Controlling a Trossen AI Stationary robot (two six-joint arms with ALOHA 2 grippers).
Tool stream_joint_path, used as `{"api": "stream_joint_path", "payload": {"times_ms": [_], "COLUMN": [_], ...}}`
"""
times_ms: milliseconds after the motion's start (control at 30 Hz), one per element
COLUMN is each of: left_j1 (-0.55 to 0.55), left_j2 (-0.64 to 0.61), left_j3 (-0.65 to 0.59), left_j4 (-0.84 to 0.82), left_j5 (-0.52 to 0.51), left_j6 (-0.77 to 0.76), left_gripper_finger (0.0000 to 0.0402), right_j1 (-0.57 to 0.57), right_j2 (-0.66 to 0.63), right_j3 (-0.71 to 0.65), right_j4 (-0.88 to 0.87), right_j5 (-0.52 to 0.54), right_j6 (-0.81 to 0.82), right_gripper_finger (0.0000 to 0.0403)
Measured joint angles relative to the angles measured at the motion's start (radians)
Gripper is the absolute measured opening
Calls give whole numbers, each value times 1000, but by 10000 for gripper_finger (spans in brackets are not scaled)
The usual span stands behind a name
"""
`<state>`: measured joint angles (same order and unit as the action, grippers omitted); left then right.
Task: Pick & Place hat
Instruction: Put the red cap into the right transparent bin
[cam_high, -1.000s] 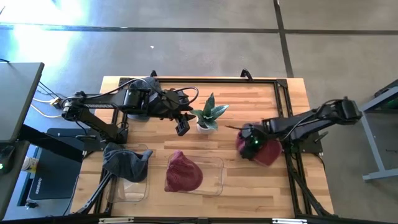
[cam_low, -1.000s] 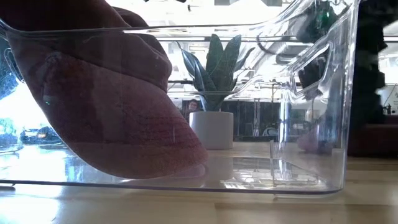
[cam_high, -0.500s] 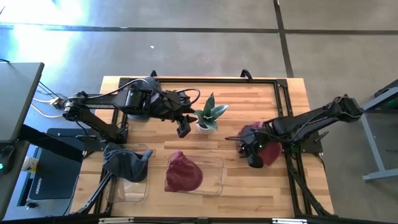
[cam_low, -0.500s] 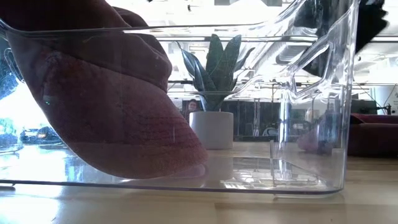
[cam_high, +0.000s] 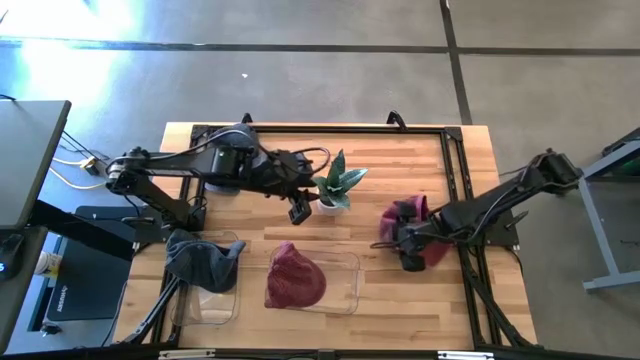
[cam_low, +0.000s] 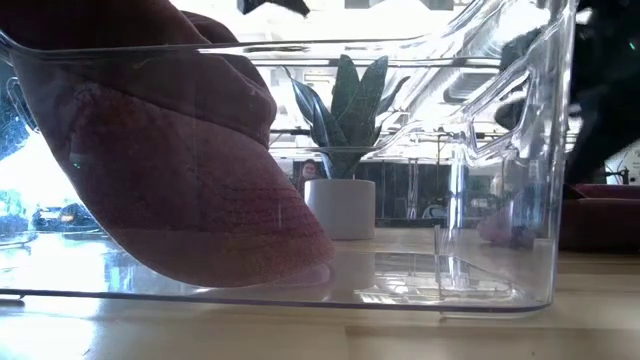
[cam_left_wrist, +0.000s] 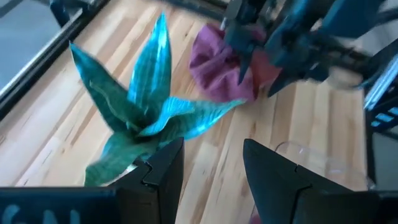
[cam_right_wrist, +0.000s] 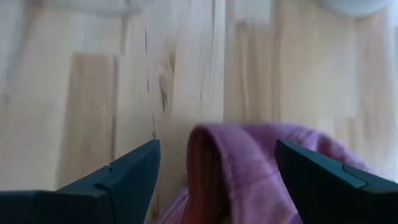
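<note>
Maroon hat lying crumpled on bare wood near the right edge of the worktop, not yet in any container. Right pincer directly over it, fingers spread wide with a fold of the pink-maroon cloth between them in the right wrist view, touching nothing firmly as far as can be told; no grip made out. A second dark red hat already settled inside the clear bin at the front edge, middle; seen up close through the bin wall in the low view. A grey hat draped over the smaller clear bin toward the front left corner. Small potted plant in a white pot near the middle of the worktop, between the two arms. Left pincer poised just beside the plant on its left, fingers partly apart and empty, leaves and the far maroon hat visible beyond them in the left wrist view. Judged progress: two hats apparently placed, one left; remaining work likely to close on the maroon hat, lift it clear of the wood, carry it leftward to a bin at the front edge and let go. Risk judged: soft cloth may slip or bunch if pinched by only one fold.
</note>
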<state>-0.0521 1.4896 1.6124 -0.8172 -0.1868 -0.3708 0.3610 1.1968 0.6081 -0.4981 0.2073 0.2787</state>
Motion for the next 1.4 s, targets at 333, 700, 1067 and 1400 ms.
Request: {"api": "stream_joint_path", "payload": {"times_ms": [333,700,1067,1400], "left_j1": [0,0,0,0], "left_j2": [8,9,9,32], "left_j3": [2,2,2,2], "left_j4": [6,5,4,59], "left_j5": [16,15,21,102], "left_j6": [-1,-1,7,56], "left_gripper_finger": [160,160,160,160], "right_j1": [29,-61,-180,-157], "right_j2": [66,-23,-217,-193], "right_j3": [-100,102,61,56], "right_j4": [112,-97,122,142], "right_j5": [66,-183,-559,-318], "right_j6": [19,39,152,215], "right_gripper_finger": [172,35,24,29]}}
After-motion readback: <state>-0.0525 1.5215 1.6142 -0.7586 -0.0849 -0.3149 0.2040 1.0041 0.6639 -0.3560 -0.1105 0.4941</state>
